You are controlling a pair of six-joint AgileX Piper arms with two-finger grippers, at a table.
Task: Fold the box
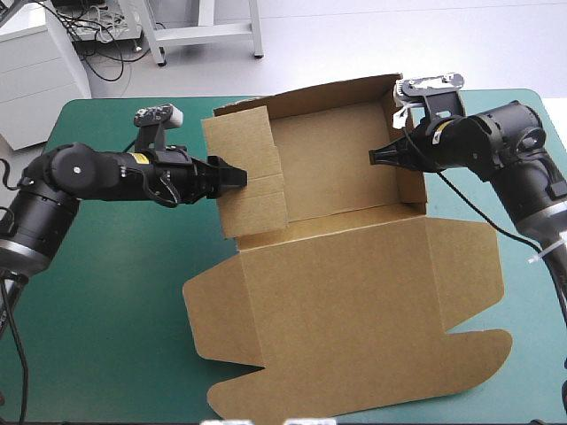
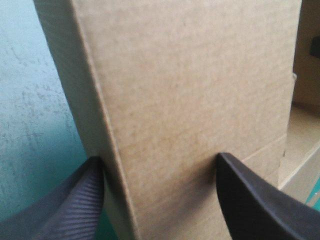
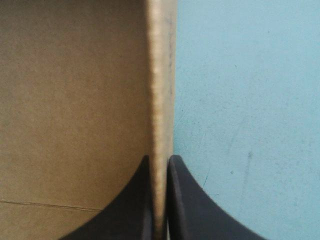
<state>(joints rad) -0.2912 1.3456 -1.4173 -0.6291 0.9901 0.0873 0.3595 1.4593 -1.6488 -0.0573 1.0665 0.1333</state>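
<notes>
Closest to the table's near edge lies the flat lid (image 1: 354, 345) of the box (image 1: 337, 257), a cut sheet of brown corrugated board w/ rounded tabs at its near corners. It rests on the table (image 1: 106, 292), which has a teal-green cover. Beyond the lid, toward the far edge, is the box's open tray (image 1: 332, 164) w/ walls raised. The left gripper (image 1: 237, 175) (image 2: 159, 157), two broad black fin-shaped fingers, reaches in from the table's left edge to the tray's left wall (image 1: 248, 168) (image 2: 190, 90), a creased panel. Its fingers are spread apart, w/ the wall ahead of them. The right gripper (image 1: 374, 157) (image 3: 159, 157), same black fins, comes from the right edge to the tray's right wall (image 1: 409, 181) (image 3: 160, 75). Its fingers are pinched nearly together on that wall's thin edge: tray floor to one side, teal-green cover to the other.
</notes>
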